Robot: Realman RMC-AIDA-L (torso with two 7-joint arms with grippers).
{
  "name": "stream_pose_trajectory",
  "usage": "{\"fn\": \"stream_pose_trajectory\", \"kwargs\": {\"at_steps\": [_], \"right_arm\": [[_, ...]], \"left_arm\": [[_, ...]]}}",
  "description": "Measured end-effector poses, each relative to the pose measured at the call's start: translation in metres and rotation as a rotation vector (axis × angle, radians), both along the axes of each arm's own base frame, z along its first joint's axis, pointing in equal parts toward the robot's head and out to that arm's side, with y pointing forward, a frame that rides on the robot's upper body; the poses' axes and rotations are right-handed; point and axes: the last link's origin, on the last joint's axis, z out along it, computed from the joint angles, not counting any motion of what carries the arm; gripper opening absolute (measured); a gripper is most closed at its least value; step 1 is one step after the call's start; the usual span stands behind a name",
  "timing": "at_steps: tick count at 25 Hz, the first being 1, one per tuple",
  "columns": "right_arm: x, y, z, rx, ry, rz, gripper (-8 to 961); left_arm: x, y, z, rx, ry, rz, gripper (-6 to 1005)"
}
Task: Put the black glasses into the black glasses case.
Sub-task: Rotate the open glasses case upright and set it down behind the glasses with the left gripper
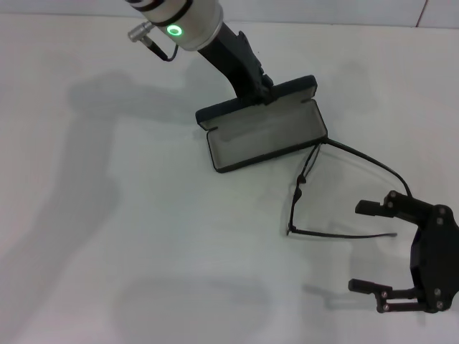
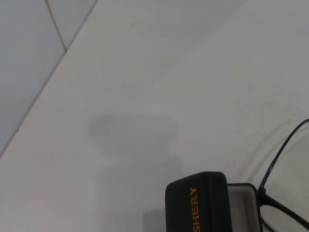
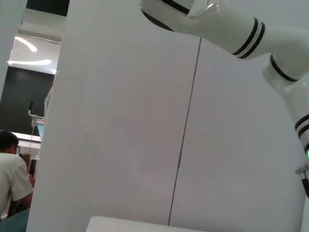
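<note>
The black glasses case (image 1: pixel 264 136) lies open at the table's middle back, grey lining up, lid raised behind it. My left gripper (image 1: pixel 264 87) comes down from the back and is shut on the lid's edge. The case's lid with orange lettering also shows in the left wrist view (image 2: pixel 197 203). The black glasses (image 1: pixel 297 190) lie unfolded on the table just right of the case, one temple arm touching the case's right corner; they show in the left wrist view too (image 2: pixel 280 153). My right gripper (image 1: pixel 367 247) is open and empty, just right of the glasses' near temple arm.
The table (image 1: pixel 107 215) is plain white with arm shadows on its left part. The right wrist view shows only a white wall panel (image 3: pixel 120 121), my left arm (image 3: pixel 227 24) and a person (image 3: pixel 12 174) far off.
</note>
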Motion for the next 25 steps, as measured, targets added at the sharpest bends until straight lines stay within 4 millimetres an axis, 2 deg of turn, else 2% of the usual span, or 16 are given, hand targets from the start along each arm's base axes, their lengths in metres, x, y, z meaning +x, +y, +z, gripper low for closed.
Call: {"fn": "stream_pose_trajectory", "kwargs": {"at_steps": [11,20,25], "right_arm": [[0.001,-0.001,0.0,0.001,0.0,-0.002,880],[0.001,-0.001,0.0,0.003,-0.002,-0.004,880],[0.002,-0.001,0.0,0.004,-0.004,-0.007,880]], "left_arm": [[0.011,-0.012,-0.018,-0.094,0.047,-0.042,195],[0.019,-0.014,-0.022,-0.11,0.092,-0.068,190],[0.026,-0.016,-0.031,-0.116,0.149,-0.076,129]]}}
